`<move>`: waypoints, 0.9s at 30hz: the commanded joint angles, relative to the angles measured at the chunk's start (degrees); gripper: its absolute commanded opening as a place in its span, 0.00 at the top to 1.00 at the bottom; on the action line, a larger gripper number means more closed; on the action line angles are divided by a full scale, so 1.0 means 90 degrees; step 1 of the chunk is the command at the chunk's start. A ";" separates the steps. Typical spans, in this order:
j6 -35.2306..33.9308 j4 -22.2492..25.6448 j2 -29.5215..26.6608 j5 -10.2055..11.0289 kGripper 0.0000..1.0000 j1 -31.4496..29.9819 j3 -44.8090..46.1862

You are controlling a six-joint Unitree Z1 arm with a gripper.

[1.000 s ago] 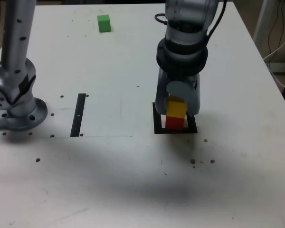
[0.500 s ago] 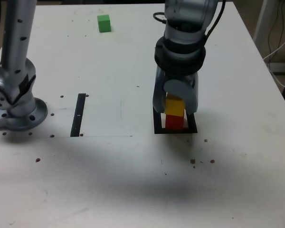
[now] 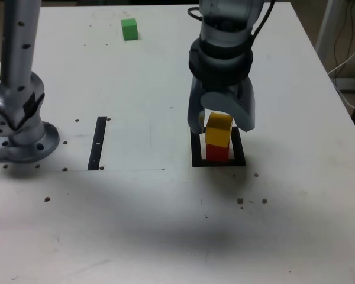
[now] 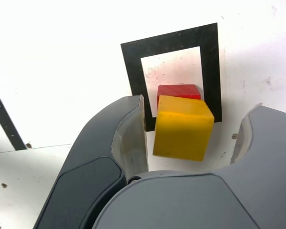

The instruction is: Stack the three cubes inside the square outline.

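A yellow cube (image 3: 218, 130) sits on a red cube (image 3: 218, 152) inside the square outline (image 3: 196, 155), a thick black frame on the white table. My gripper (image 3: 221, 124) hangs straight above them, open, one finger on each side of the yellow cube and neither touching it. The wrist view shows the yellow cube (image 4: 183, 128) free between the grey fingers (image 4: 131, 138), with the red cube (image 4: 178, 90) under it and the square outline (image 4: 133, 67) around both. The green cube (image 3: 129, 28) lies alone at the table's far side, toward the exterior view's left.
The arm's grey base (image 3: 21, 127) stands at the exterior view's left. A narrow black strip (image 3: 97, 142) lies between the base and the outline. The table's right edge (image 3: 337, 89) has cables beyond it. Small dark specks dot the tabletop.
The jaws have spread apart from the yellow cube and the gripper has risen a little. The yellow cube stays on the red one.
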 commanded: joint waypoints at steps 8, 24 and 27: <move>0.0853 0.0389 -0.1095 0.0261 0.01 0.0691 0.0411; 0.3887 -0.0220 -0.2067 0.0403 0.01 0.4199 0.0631; 0.4116 -0.0387 -0.2119 0.0388 0.01 0.4951 0.0604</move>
